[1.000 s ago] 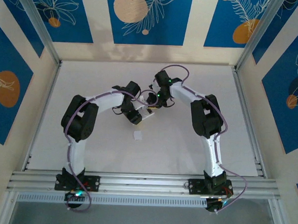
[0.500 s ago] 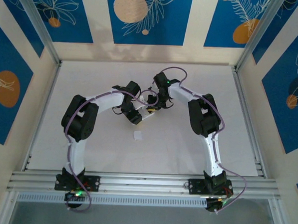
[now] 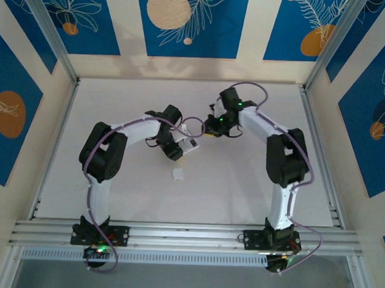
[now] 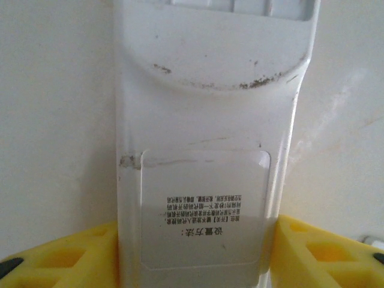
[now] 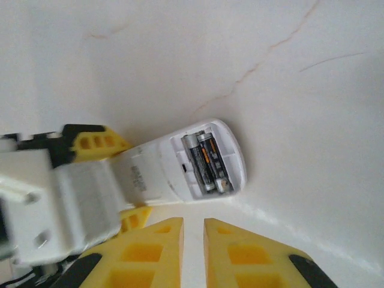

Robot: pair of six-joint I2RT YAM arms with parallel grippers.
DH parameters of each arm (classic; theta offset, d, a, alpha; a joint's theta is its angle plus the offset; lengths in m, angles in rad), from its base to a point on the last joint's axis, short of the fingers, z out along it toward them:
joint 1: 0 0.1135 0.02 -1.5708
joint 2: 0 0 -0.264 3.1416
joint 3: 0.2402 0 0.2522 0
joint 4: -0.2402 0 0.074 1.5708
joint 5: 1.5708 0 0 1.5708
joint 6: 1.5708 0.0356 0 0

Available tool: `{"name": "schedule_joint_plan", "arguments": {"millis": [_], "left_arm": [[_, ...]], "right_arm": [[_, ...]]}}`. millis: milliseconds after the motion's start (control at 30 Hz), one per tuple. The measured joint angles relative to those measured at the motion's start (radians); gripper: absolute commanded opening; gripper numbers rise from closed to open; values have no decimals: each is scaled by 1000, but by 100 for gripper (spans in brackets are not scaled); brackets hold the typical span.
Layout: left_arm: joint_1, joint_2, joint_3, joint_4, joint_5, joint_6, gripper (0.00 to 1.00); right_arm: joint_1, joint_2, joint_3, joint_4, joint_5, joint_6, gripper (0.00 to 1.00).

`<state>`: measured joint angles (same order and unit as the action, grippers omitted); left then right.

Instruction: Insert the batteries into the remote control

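Left jaws are clamped on the remote control (image 4: 210,120), one yellow finger (image 4: 60,258) pressed to each long edge at the labelled end; its plain white back is turned up and a small printed label shows between the fingers. Right jaws stand almost together, with only a thin slit between their yellow fingers (image 5: 150,252) and nothing in that slit. They hang just beside the rounded far end of the remote control, apart from it. At that end the battery bay lies open with no lid on it, and the batteries (image 5: 204,161) sit inside it side by side, crosswise to the body, dark grey, one with an orange mark. From above, the remote control sits about mid-bench between the two wrists, sticking out of the left jaws toward the right arm. A small white square cover (image 3: 177,174) lies alone on the bench (image 3: 117,101), nearer the arm bases and well apart from the remote control. Whether the remote control rests on the bench or is held just above it I cannot tell
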<state>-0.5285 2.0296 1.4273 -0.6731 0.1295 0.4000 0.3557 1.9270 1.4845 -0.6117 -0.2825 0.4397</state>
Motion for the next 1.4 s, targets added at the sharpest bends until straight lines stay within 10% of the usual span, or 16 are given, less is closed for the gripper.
{"name": "schedule_joint_plan", "arguments": {"millis": [233,733,1133,1400], "left_arm": [[6,-41,-55,84,-125,205,87],[82,-66,-55,188,-315,253,91],[90,-800,-429,294,-79,-325,89],[105,-1142,-619,268,-18,-701,98]], "right_arm": [[-18,-198,-207,43,2,43,20],[53,-472,-407,60,63,172,23],[469,-396,-425,84,383,480,43],[636,-68,-118,-68,573,547,61]]}}
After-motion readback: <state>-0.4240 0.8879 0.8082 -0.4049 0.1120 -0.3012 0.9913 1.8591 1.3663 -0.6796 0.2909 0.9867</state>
